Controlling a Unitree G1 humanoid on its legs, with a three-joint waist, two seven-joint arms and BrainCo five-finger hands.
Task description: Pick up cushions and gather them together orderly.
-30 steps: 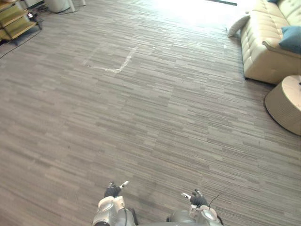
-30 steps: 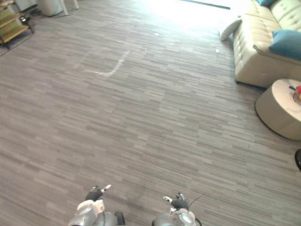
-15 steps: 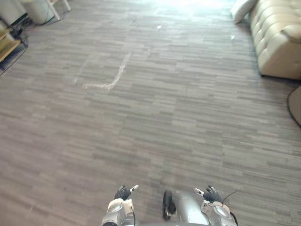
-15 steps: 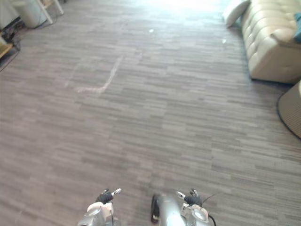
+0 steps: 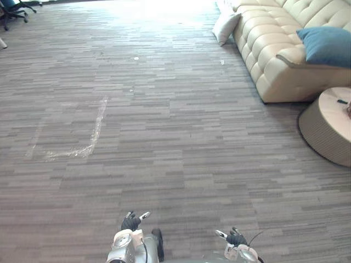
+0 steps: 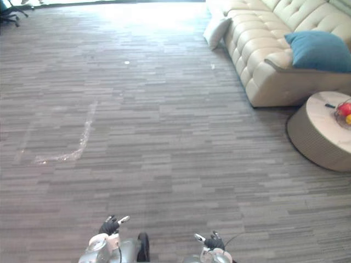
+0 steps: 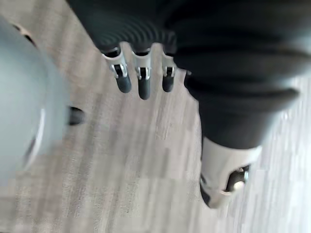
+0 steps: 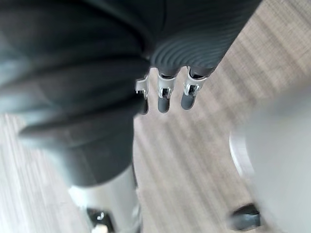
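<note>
cushions sit well ahead and off to the right, none within reach: a pale cushion (image 5: 226, 27) stands tilted on the floor (image 5: 164, 126), leaning against the front of the cream sofa (image 5: 271, 60), and a blue cushion (image 5: 327, 46) rests on the sofa at its near end, its long side running across the view, just beyond a round table (image 5: 323, 129). both are well apart from the hands, with bare floor between. the right hand (image 5: 235, 238) is on the sofa's side and so is the nearer one, though the gap looks too wide for any reach without walking forward and to the right. the left hand (image 5: 131, 221) hangs low on the other side. in the wrist views each hand's fingers (image 7: 141, 80) (image 8: 164, 94) are loose and uncurled, holding nothing.
</note>
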